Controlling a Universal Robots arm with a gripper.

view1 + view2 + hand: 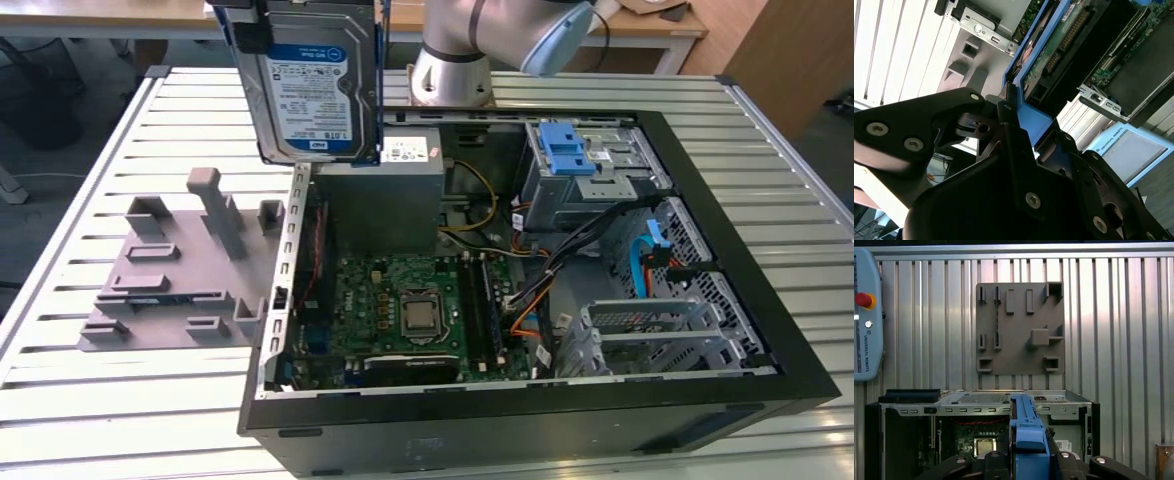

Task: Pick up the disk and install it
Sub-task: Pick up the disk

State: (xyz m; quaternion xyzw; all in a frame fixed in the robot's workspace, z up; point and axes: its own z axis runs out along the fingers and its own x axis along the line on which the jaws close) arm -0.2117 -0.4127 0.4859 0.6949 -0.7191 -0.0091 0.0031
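Slatted metal tabletop [80, 400] (pale grey)

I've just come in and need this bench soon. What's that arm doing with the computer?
The arm's tool is clamped on the blue frame of the disk and holds it upright in the air. The disk is above the open computer case, near the case's wall at the exterior view's left. It is not yet installed and hangs well clear of the drive cage. A grey holder plate lies on the slatted table beside the case.
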